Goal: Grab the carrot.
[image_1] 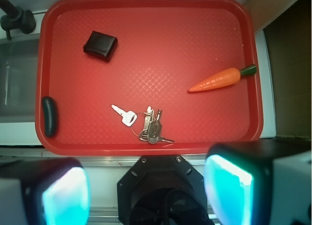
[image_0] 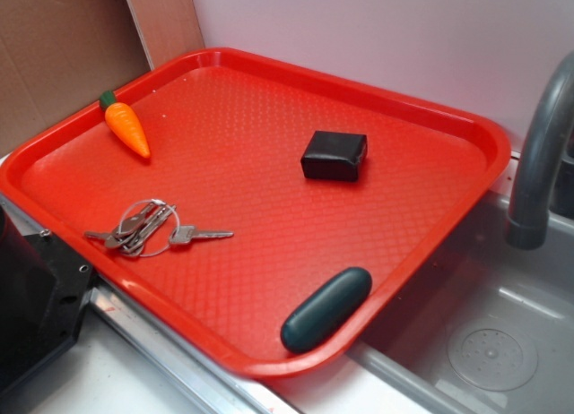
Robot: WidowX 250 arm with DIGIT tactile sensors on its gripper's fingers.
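Red tray (image_1: 146, 20) with jaws high above it, spread apart and empty; carrot not yet taken.

On the tray: the key bunch (image_1: 146, 123) at 6 o'clock in the wrist view, the black box (image_1: 100, 45) at 10, the dark oval piece (image_1: 49, 116) at 8, the carrot (image_1: 218, 80) at 3. It is glossy orange, tapered, green-capped; probably light, stiff and slippery, best pinched across the thick end near the stem.

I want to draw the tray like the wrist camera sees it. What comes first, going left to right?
Dark case → black box → keys → carrot. All lie on the red tray.
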